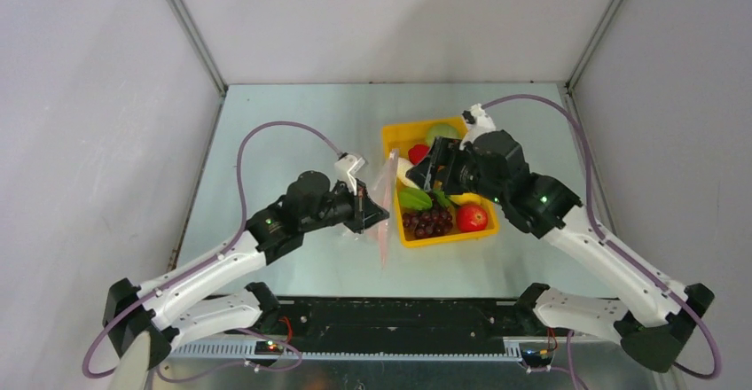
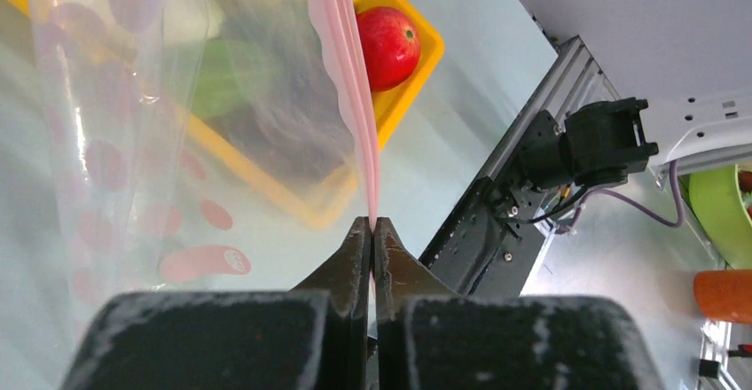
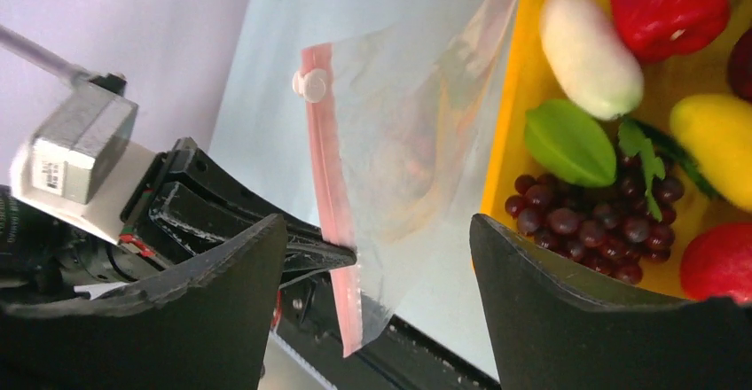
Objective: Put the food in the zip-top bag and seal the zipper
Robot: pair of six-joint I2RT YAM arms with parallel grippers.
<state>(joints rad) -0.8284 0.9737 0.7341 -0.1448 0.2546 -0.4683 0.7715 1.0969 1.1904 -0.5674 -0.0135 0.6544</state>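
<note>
Just beside the yellow tray (image 3: 505, 115), the zip-top bag (image 3: 417, 133) is held upright over the tabletop (image 1: 284, 133), with the left tool (image 2: 372, 223) clamped shut on its pink zipper (image 3: 326, 168). Right tool (image 3: 372, 235) faces the bag, jaws wide, holding nothing. Food (image 3: 585, 226) all lies in the tray. Likely step: opening the mouth. Right tool should pinch one lip only and pull gently trayward, left grip firm

The tray (image 1: 388, 130) sat on the counter (image 1: 293, 115), the food (image 1: 429, 222) lying in it. The zip-top bag (image 1: 383, 199) stood just beside the tray's left side, between the left end effector (image 1: 381, 218) and the right end effector (image 1: 426, 174), which hung over the tray.
</note>
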